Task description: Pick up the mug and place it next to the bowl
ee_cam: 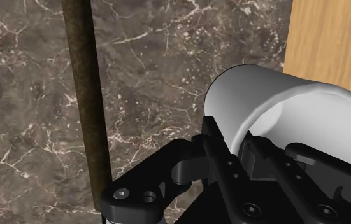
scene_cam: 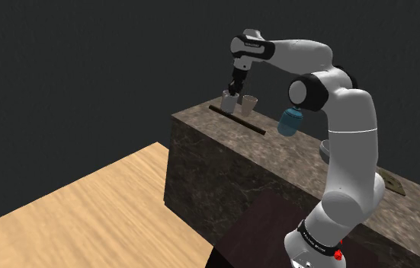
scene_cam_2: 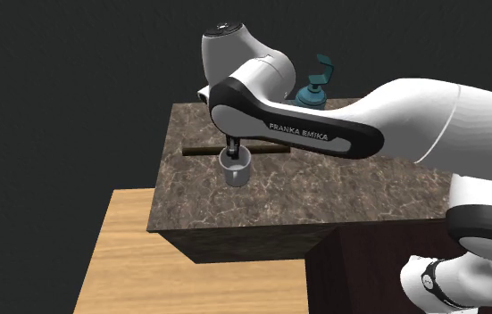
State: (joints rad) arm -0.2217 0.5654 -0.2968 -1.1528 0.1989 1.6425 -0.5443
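A light grey mug [scene_cam: 229,100] [scene_cam_2: 236,169] [ee_cam: 282,108] is at the far end of the dark marble counter [scene_cam: 277,164]. My black gripper [scene_cam: 236,88] [scene_cam_2: 232,152] [ee_cam: 234,137] comes down from above and is shut on the mug's rim. One finger is inside the wall and one outside. I cannot tell whether the mug's base touches the counter. The rim of a grey bowl [scene_cam: 325,148] peeks out from behind the arm, further along the counter toward the stand.
A small beige cup [scene_cam: 249,104] stands right beside the mug. A blue soap bottle [scene_cam: 290,120] [scene_cam_2: 313,89] stands on the counter near the arm's elbow. A dark rod lies on the counter. Wooden floor [scene_cam: 86,205] lies below its end.
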